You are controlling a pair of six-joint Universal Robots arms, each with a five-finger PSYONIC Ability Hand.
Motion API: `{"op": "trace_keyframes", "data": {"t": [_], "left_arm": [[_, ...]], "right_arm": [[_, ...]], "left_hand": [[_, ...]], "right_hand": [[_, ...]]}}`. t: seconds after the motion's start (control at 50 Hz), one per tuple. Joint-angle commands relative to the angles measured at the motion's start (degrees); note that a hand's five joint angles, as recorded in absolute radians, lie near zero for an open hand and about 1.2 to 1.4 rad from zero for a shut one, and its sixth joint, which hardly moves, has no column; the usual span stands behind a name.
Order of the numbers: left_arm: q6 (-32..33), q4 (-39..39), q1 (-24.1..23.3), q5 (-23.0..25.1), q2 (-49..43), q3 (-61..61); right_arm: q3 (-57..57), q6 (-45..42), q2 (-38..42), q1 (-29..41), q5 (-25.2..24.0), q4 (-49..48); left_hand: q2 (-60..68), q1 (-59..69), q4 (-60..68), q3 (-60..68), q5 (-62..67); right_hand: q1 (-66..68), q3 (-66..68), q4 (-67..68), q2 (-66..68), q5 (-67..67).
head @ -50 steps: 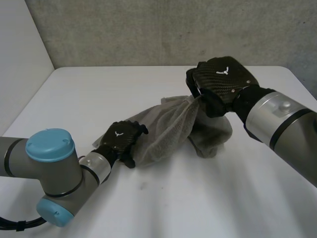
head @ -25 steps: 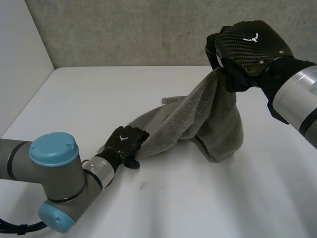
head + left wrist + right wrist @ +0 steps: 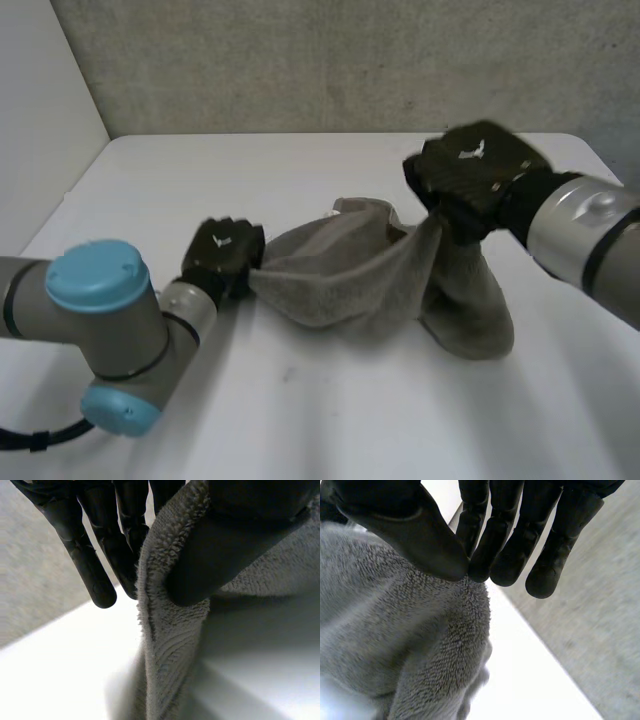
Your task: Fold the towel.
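Note:
The grey towel (image 3: 350, 275) hangs slack between my two hands above the white table (image 3: 300, 180), its right part drooping onto the surface. My left hand (image 3: 222, 255) pinches one corner of the towel (image 3: 165, 645) between thumb and fingers (image 3: 92, 570). To the right and a little higher, my right hand (image 3: 468, 178) is shut on another corner. In the right wrist view the thumb (image 3: 420, 535) and fingers press a tuft of the towel (image 3: 410, 640) between them.
A grey wall (image 3: 330, 60) runs behind the table's far edge. A pale wall (image 3: 35, 120) stands at the left. Bare table lies in front of the towel.
My left hand closed on the towel corner, lifted it and drew it left. My right hand first rose, then came down and left, so the towel now sags between them.

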Motion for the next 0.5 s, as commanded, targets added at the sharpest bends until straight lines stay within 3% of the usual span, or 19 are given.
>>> {"op": "trace_keyframes", "data": {"t": [0.02,0.08,0.16,0.24,0.28,0.42,0.5], "left_arm": [[7.1,0.0,3.6,0.0,-0.1,11.6],[8.4,0.1,3.9,0.0,-0.2,19.3],[8.4,0.7,4.0,-1.0,0.3,26.7],[8.0,3.9,4.0,-6.2,2.3,32.6],[7.5,7.2,4.0,-11.7,4.3,33.6],[7.1,5.3,3.9,-13.5,5.9,27.2],[7.3,0.5,3.8,-11.6,6.0,16.5]], "right_arm": [[-17.3,-9.0,15.5,0.0,5.9,1.2],[-22.6,-8.7,18.0,0.1,7.5,-2.7],[-28.3,-5.2,19.6,0.5,9.7,-21.7],[-24.3,-0.4,16.8,0.6,10.5,-39.5],[-22.0,0.0,15.6,0.9,10.4,-41.8],[-13.6,-0.9,14.0,1.2,9.9,-36.8],[-7.4,-1.5,14.9,1.4,9.3,-24.8]], "left_hand": [[10.3,11.7,10.3,10.4,11.2],[10.3,11.7,10.3,10.4,11.2],[10.3,11.7,10.3,10.4,11.2],[10.3,11.7,10.3,10.4,11.2],[10.3,11.7,10.3,10.4,11.2],[10.3,11.7,10.3,10.4,11.2],[10.3,11.7,10.3,10.4,11.2]], "right_hand": [[3.8,3.5,3.3,3.5,3.0],[3.8,3.5,3.3,3.5,3.0],[3.8,3.5,3.3,3.5,3.0],[3.8,3.5,3.3,3.5,3.0],[3.8,3.5,3.3,3.5,3.0],[3.8,3.5,3.3,3.5,3.0],[3.8,3.5,3.3,3.5,3.0]]}}
